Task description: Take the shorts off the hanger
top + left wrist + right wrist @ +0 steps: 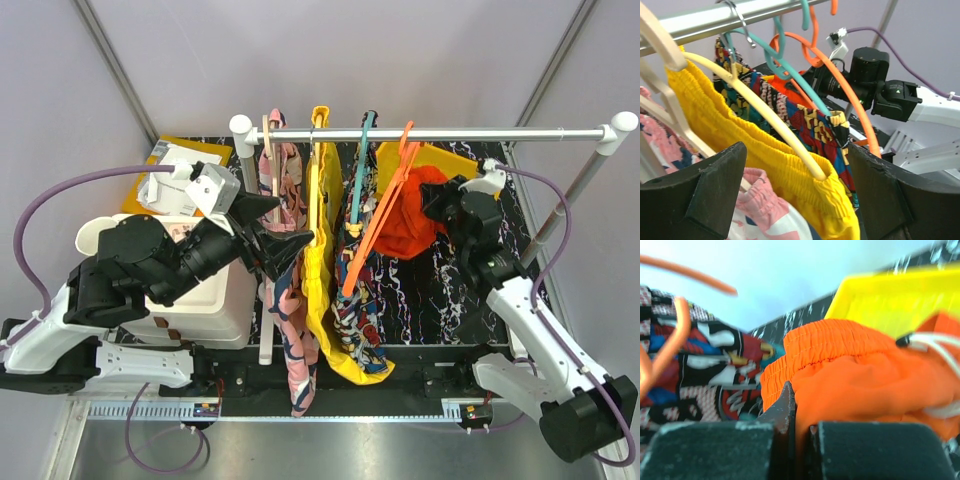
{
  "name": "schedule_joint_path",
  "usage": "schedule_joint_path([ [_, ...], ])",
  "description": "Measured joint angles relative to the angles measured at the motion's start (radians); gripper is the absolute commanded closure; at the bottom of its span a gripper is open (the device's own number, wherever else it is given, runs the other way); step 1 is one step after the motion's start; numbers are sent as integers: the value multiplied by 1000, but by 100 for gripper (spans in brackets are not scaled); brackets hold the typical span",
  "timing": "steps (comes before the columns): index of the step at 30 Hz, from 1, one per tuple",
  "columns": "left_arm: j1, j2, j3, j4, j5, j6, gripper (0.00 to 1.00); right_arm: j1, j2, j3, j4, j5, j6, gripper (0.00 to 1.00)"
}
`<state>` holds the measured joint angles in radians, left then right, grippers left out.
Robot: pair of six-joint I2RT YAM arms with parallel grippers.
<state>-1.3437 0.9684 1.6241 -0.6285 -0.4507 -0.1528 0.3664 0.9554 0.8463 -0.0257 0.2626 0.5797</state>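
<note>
Where the rail [480, 132] spans the table [440, 300], items run left to right as follows.

1. Wooden hanger [267, 160], carrying a pink patterned garment [290, 330] that hangs past the near table edge.
2. Yellow garment [318, 250], on a pale hanger, just beside the pink one.
3. Teal hanger [360, 165], carrying a dark multicoloured garment [352, 290], pressed close against the yellow one.
4. Hanger [385, 205], orange, hooked on the rail and slanting down toward the near left; both its arms show bare plastic.
5. Shorts [412, 222], bunched just right of the hanger and above the table. Whether cloth and hanger touch cannot be told. The elastic waistband edge faces left toward the multicoloured garment, and the pale drawstring [935, 342] lies on the right side.

Right gripper [441, 208]: jaws nearly closed, pinching a fold of the shorts between them, as seen in the right wrist view.

Left gripper [272, 225]: jaws spread wide, holding nothing, with the yellow garment's upper edge in view between them.

Open room: a stretch of bare rail between the hanger's hook and the right post [585, 175]. A yellow tray [450, 160] sits behind the shorts. A white bin [215, 295] stands under the left arm.
</note>
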Motion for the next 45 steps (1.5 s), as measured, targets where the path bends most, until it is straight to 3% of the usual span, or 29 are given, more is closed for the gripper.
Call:
schedule_joint_path([
  [12,0,-11,36,-18,-35,57,12,-29,214,53,367,120,-326,100],
  [23,0,-13,45,-31,-40,71,12,-57,241,191,546,139,-531,100],
  [31,0,8,71,-31,-35,71,12,-129,307,194,621,136,-558,100],
  [45,0,9,90,-32,-25,62,11,-203,685,217,718,170,-558,100],
])
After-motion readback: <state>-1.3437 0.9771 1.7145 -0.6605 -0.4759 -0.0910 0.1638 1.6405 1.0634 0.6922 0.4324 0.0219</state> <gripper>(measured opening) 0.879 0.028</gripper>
